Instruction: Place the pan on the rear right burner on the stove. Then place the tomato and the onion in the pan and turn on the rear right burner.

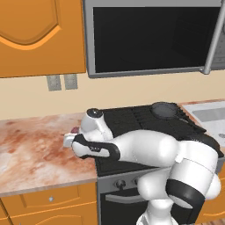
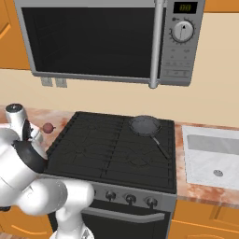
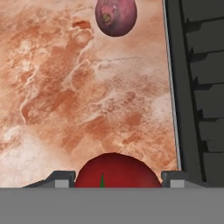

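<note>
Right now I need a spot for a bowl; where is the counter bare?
The marble counter is bare on its left half, out to its front edge. By the stove edge it is crowded: the tomato sits between the fingers, and the onion lies beyond.

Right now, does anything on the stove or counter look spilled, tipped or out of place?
Nothing stands out. The small dark grey frying pan sits flat on the black gas cooktop, and the dull pinkish-purple onion rests on the marbled counter.
</note>
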{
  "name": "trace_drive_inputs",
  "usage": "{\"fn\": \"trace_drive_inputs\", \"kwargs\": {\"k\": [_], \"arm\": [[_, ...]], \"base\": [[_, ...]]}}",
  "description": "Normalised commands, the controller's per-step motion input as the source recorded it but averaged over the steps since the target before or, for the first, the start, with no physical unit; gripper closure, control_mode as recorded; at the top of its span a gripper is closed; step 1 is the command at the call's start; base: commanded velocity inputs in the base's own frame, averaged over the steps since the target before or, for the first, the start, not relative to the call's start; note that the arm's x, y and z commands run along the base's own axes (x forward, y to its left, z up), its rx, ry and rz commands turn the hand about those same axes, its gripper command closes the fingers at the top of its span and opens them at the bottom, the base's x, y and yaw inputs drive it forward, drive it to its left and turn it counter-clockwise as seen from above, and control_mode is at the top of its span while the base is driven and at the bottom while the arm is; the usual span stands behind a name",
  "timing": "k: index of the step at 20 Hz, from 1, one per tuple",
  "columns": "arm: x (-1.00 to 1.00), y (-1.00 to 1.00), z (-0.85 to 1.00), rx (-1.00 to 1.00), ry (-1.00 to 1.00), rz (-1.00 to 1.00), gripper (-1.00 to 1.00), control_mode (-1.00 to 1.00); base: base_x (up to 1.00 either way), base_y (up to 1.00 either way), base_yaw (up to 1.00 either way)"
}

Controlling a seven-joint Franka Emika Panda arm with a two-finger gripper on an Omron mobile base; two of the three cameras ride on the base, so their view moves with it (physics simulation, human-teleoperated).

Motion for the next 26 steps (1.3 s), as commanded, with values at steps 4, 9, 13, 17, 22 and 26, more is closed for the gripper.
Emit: {"fn": "trace_drive_inputs", "kwargs": {"k": [4, 9, 13, 17, 22, 26], "arm": [[0.0, -0.36, 0.19, 0.0, 0.0, 0.0, 1.0, -1.0], [0.06, -0.42, 0.3, 0.0, 0.0, 0.0, 1.0, -1.0], [0.29, -0.38, 0.27, 0.0, 0.0, 0.0, 1.0, -1.0], [0.47, -0.43, 0.22, 0.0, 0.01, 0.0, 1.0, -1.0], [0.59, -0.39, 0.2, 0.0, 0.01, 0.0, 1.0, -1.0], [0.67, -0.43, 0.09, 0.0, 0.03, -0.01, 1.0, -1.0]], "base": [[0.0, 0.0, 0.0], [0.0, 0.0, 0.0], [0.0, 0.0, 0.0], [0.0, 0.0, 0.0], [0.0, 0.0, 0.0], [0.0, 0.0, 0.0]]}}
